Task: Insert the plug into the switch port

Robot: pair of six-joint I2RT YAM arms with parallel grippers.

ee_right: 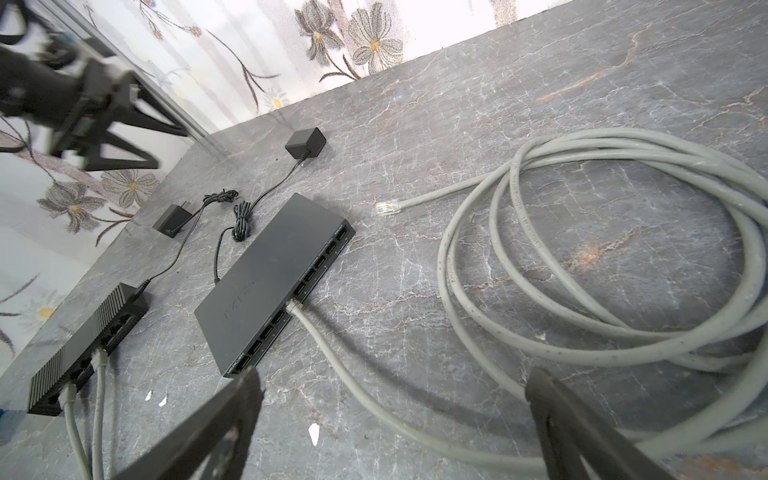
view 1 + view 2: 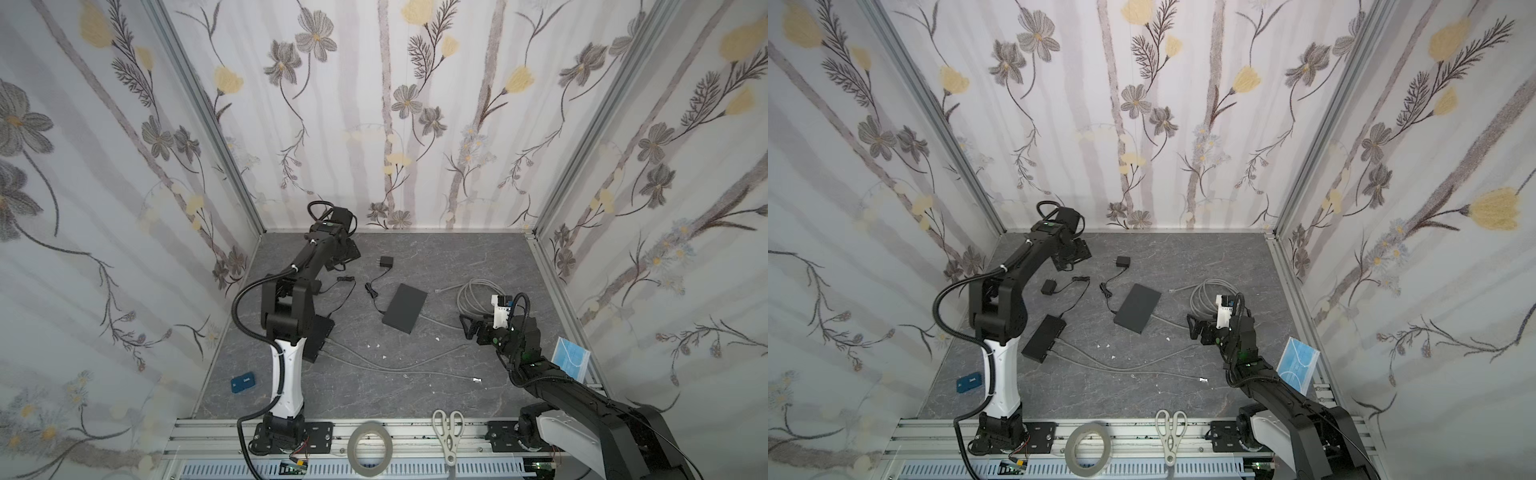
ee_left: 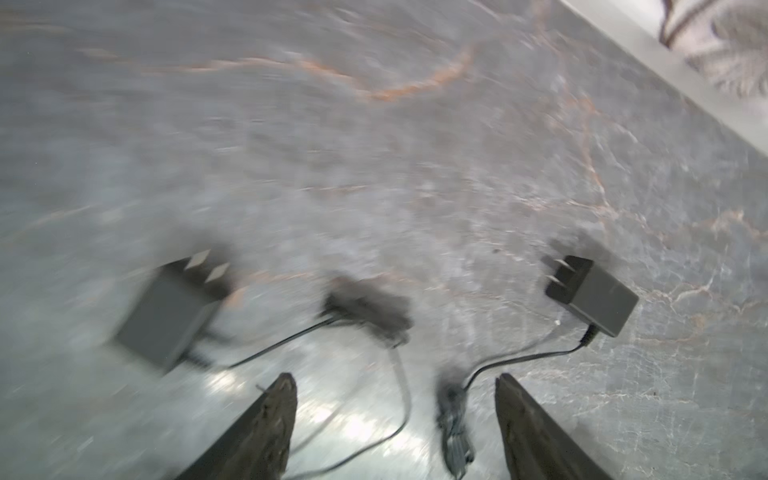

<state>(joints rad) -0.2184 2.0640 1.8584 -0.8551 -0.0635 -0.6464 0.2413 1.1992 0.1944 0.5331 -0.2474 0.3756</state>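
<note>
The clear plug (image 1: 386, 206) ends a coiled grey cable (image 1: 623, 257) and lies loose on the table, just off the far corner of the flat black switch (image 1: 270, 286). In both top views the switch (image 2: 405, 307) sits mid-table with its port row facing right, and one grey cable (image 1: 316, 332) is seated in a port. My right gripper (image 1: 395, 374) hovers open and empty to the switch's right (image 2: 467, 328). My left gripper (image 3: 395, 382) is open and empty at the back left (image 2: 347, 255), above two power adapters; its view is blurred.
A second black switch (image 2: 1044, 338) with two grey cables lies by the left arm. Power adapters (image 2: 1122, 262) (image 2: 1049, 286) and thin black cords lie behind. A metal-tipped cable end (image 2: 476, 379), blue card (image 2: 243, 382), tape roll (image 2: 370, 444), scissors (image 2: 448, 432) and mask pack (image 2: 573, 359) sit nearer the front.
</note>
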